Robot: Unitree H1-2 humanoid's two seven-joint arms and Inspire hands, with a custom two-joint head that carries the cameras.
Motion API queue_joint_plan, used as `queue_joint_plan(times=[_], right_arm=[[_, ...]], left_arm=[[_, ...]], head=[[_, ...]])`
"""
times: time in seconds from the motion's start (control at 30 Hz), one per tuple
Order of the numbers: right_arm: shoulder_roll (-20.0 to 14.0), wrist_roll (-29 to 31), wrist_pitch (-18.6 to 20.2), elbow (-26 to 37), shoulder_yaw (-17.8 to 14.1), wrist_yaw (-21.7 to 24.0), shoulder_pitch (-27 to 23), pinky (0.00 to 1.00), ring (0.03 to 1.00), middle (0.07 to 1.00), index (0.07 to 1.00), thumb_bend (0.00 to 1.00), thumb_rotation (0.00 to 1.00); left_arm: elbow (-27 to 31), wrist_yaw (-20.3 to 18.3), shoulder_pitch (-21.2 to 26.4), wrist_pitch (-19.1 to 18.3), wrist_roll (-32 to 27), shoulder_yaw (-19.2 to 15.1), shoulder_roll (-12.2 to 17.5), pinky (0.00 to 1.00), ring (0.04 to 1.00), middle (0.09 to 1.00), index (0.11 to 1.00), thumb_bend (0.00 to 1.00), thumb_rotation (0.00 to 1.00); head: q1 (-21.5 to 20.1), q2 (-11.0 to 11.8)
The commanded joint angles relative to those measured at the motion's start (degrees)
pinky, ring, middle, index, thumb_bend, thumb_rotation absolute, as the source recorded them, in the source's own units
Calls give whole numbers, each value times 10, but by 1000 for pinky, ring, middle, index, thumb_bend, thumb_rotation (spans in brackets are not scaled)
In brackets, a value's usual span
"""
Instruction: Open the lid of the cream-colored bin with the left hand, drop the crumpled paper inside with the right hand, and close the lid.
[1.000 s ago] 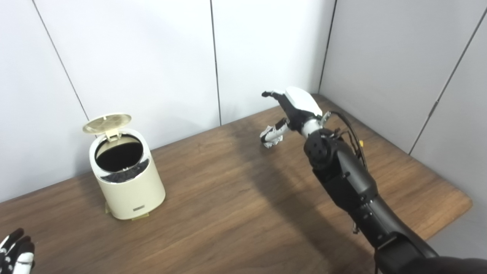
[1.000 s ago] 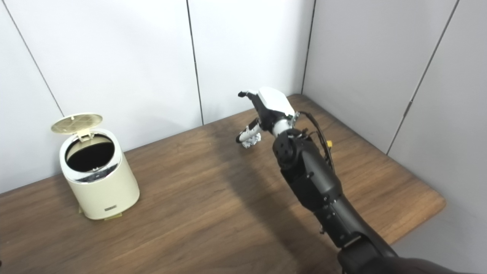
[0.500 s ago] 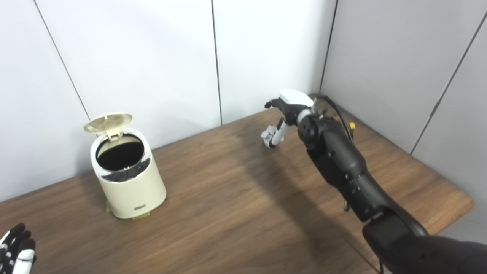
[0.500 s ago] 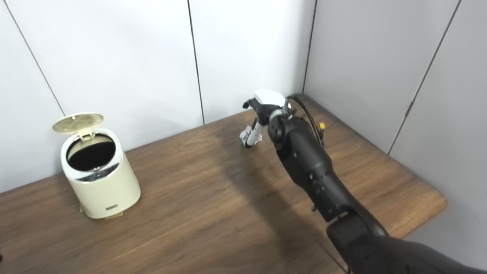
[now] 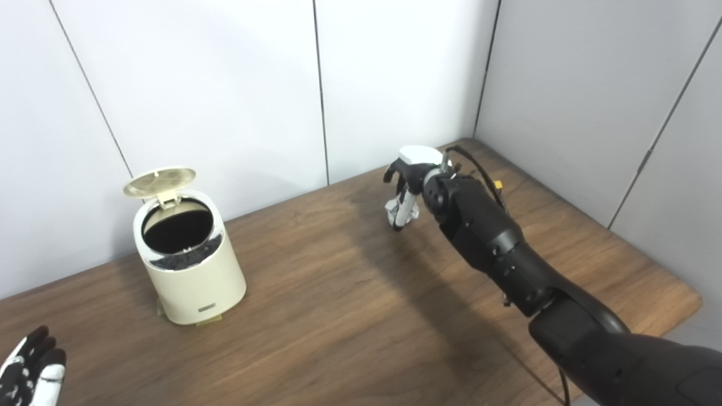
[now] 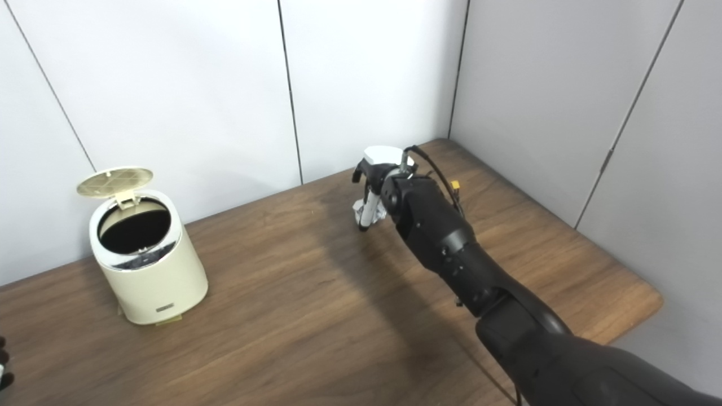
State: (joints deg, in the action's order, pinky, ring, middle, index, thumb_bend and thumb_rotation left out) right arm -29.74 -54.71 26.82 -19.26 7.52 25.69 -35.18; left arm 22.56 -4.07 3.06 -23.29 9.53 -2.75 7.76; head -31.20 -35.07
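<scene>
Left eye view: one cream-colored bin [image 5: 189, 256] with its lid [image 5: 159, 181] tipped up, one crumpled paper [image 5: 401, 210], both on the desk [image 5: 338, 293]. The right robot hand [image 5: 407, 179] curls its fingers down around the paper, far from the bin. The left robot hand [image 5: 31, 375] is held above the desk, fingers apart, empty.

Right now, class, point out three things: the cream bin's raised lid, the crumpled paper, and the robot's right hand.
lid [image 5: 159, 181], left eye view, on the flat underside of the raised disc.
crumpled paper [image 5: 409, 212], left eye view, on its creased white surface.
right hand [image 5: 407, 175], left eye view, on its black middle below the white back.
</scene>
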Motion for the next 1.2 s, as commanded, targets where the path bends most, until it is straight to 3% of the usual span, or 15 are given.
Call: queue_joint_plan(times=[0.0,0.1,0.2,0.47,0.73,0.83,0.93,0.97,1.0,1.03,1.07,1.17], right_arm=[[-19,-5,0,2,7,-20,-32,607,731,792,764,942,66],[-23,-10,0,-11,23,-17,-36,604,750,829,773,936,90],[-24,-8,0,-22,29,-19,-39,559,706,785,780,929,97],[-38,-11,0,-20,47,-15,-40,561,681,754,752,932,129],[-45,-7,0,-21,49,-19,-40,477,567,637,717,912,99],[-48,-11,1,-21,48,-12,-40,479,564,626,696,900,83],[-48,-10,1,-22,39,-2,-39,552,617,666,661,873,60],[-47,-7,1,-21,35,-3,-38,477,546,615,643,852,24],[-46,-4,1,-20,32,-4,-37,436,500,531,588,693,12],[-44,4,1,-18,27,-14,-34,415,477,489,560,611,6],[-43,9,0,-16,24,-26,-31,371,427,500,546,552,2],[-38,14,0,-17,20,-53,-26,333,395,508,541,516,0]], left_arm=[[26,10,17,6,-1,-3,-3,900,924,918,978,466,692],[30,10,17,5,0,-3,-5,924,934,923,983,448,689],[34,10,18,3,6,-1,-4,916,925,918,980,427,680],[36,8,22,-1,3,1,-5,926,932,921,975,416,675],[45,8,30,-16,10,5,-2,901,918,920,972,370,645],[48,7,30,-19,8,4,-2,902,919,919,975,373,641],[53,7,32,-27,12,5,-2,906,919,917,974,373,637],[54,7,32,-29,12,5,-2,905,918,916,973,370,635],[55,7,32,-30,12,5,-2,902,917,915,972,369,633],[57,6,33,-32,13,6,-2,900,916,914,972,368,630],[58,6,33,-33,14,6,-2,896,914,913,970,368,623],[60,6,34,-34,17,6,-3,888,908,909,965,366,611]], head=[[1,-1],[6,-1],[6,-2],[6,-4],[6,-7],[6,-12],[5,-15],[5,-15],[5,-15],[7,-18],[7,-18],[7,-18]])
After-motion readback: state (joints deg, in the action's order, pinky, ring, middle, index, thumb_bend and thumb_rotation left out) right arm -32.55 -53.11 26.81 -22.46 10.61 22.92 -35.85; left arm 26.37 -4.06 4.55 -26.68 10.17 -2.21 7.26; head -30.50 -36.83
